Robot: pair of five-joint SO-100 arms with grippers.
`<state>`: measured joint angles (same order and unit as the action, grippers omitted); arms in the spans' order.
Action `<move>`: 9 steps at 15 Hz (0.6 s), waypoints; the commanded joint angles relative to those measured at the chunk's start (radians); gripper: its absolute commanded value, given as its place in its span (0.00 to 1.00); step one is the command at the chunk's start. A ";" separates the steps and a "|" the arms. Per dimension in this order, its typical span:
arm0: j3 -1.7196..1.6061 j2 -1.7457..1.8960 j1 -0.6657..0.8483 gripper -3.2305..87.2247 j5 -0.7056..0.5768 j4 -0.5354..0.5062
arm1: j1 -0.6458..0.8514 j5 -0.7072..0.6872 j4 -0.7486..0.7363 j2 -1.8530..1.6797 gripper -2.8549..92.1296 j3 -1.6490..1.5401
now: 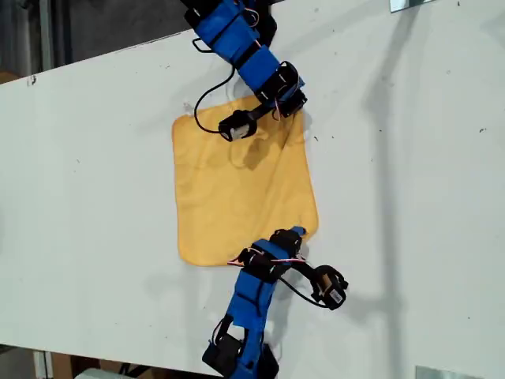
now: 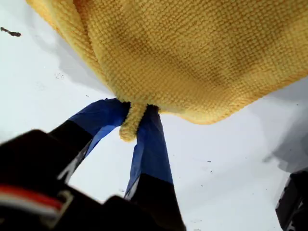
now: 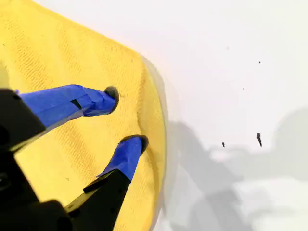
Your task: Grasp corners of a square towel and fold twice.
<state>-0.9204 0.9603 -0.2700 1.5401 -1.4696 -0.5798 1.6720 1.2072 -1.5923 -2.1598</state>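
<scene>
**One corner pinched, one corner straddled**

We see the soft yellow-orange terry towel (image 1: 241,189) lying spread on the white table (image 1: 95,158), roughly in the middle of the exterior view, one arm reaching in from the top edge of that view and the other from the bottom.

My first gripper (image 2: 136,120) has its blue-taped jaws closed together on a rounded corner (image 2: 130,126) of the cloth; a small roll of terry pokes out between them while the rest of the towel fans away beyond the tips.

My second gripper (image 3: 126,115) stands with its jaws apart over the towel, just inside one edge of it. Both blue fingertips (image 3: 103,100) sit low over the yellow fabric, though we cannot tell whether they press on it. Bare white tabletop begins just beyond that edge.
</scene>
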 commanded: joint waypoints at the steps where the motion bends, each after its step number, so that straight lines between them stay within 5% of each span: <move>1: 0.054 0.067 -0.028 0.21 0.031 -0.054 | -0.008 0.005 -0.012 -0.002 0.03 0.049; 5: 0.031 0.008 -0.028 0.22 0.156 -0.046 | -0.012 0.000 -0.028 0.008 0.03 0.057; 9: 0.029 -0.009 -0.017 0.24 0.328 0.089 | -0.009 0.000 -0.028 0.009 0.03 0.061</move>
<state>-0.9158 0.9265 -0.2899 1.8086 -1.4159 -0.5798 1.6720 1.1858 -1.5785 -2.1445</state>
